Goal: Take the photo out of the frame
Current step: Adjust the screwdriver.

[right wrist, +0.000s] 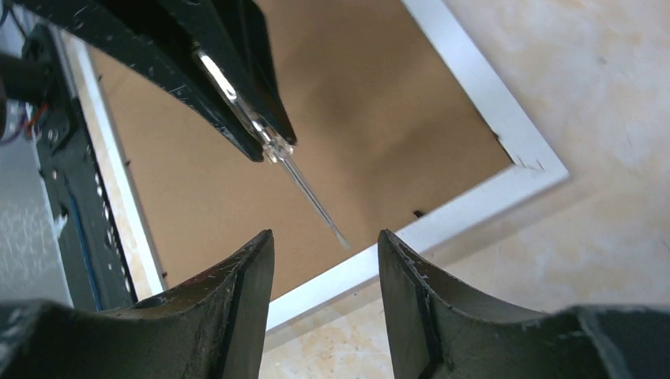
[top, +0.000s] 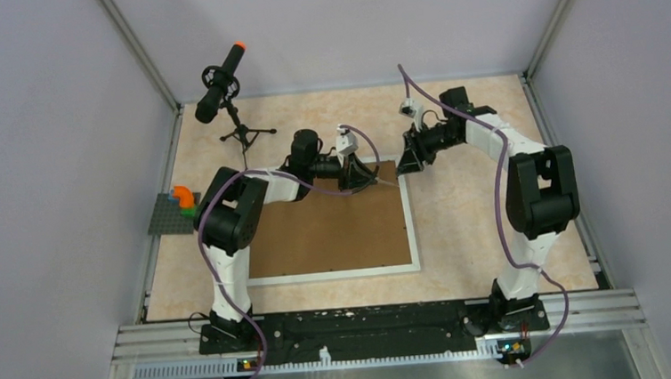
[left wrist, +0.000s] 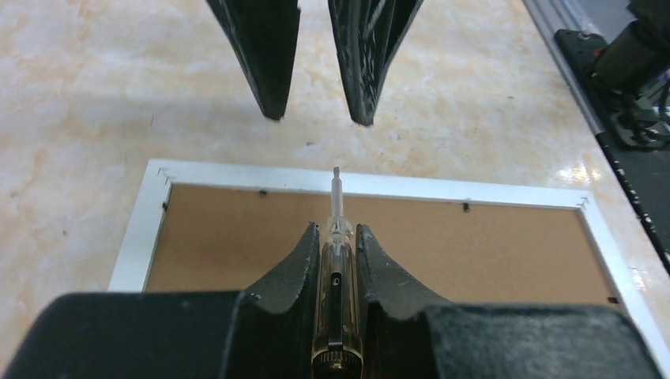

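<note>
Clamping a screwdriver in left gripper over frame.
Tip above right rim, not touching; right gripper spread, empty.

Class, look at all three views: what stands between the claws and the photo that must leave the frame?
The frame lies face down, so its brown backing board covers the photo, which is out of sight. Small dark clips sit along the board's edge. The left claw holds a screwdriver above it.

Thin white rectangular frame: smooth, satin border. Brown backing board: matt, fibrous. Slim screwdriver: clear amber plastic handle, bare metal shaft. Beige marbled tabletop: glossy, smooth.
</note>
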Tool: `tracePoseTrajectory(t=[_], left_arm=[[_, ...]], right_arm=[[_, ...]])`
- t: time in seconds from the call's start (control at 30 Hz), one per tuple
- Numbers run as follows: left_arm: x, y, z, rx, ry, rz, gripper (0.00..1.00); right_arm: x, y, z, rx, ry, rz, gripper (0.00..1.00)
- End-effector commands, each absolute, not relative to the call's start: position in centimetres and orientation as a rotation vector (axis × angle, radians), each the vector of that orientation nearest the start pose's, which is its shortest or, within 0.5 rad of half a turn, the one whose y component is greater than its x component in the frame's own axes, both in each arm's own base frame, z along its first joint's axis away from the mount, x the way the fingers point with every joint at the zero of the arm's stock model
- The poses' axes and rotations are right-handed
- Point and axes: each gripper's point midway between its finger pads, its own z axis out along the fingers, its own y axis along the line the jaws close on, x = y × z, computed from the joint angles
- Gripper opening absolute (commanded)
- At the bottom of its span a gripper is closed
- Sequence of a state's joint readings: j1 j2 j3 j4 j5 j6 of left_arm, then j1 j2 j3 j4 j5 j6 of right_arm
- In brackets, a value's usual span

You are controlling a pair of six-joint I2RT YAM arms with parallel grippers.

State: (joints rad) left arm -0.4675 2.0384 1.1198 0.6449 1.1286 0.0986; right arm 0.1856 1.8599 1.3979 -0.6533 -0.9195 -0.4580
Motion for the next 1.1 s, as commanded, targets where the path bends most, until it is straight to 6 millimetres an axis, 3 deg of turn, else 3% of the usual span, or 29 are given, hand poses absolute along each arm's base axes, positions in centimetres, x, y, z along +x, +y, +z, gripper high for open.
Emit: tracePoseTrajectory(t=[0.0,0.2,0.33,0.4,0.5,0.63,0.83,1.07], left_arm=[[33.9,-36.0,17.1,1.303,1.214,-1.309,0.0],[33.1,-36.6,19.0,1.308,1.162,-1.319,0.0],[33.2,-36.8,19.9,1.281,1.173,-1.322,0.0],[33.6,-36.9,20.3,1.243,1.204,-1.321,0.05],[34.7,-36.8,20.8,1.145,1.325,-1.345,0.12],[36.4,-36.4,19.8,0.972,1.667,-1.4,0.39],[36.7,-36.1,19.8,0.754,1.918,-1.568,0.48],[37.1,-36.4,19.3,0.684,2.037,-1.639,0.5]], right_arm=[[34.1,21.8,13.8,-1.224,1.99,1.191,0.5],[32.4,23.0,13.5,-1.319,1.967,1.252,0.46],[32.1,22.9,13.2,-1.344,1.991,1.25,0.24],[32.2,22.9,13.2,-1.358,1.994,1.239,0.0],[33.1,22.7,13.6,-1.36,1.99,1.161,0.0],[34.2,22.3,14.5,-1.392,1.919,0.99,0.0],[35.1,22.7,14.9,-1.437,1.844,0.807,0.0],[36.3,22.7,15.3,-1.416,1.81,0.696,0.0]])
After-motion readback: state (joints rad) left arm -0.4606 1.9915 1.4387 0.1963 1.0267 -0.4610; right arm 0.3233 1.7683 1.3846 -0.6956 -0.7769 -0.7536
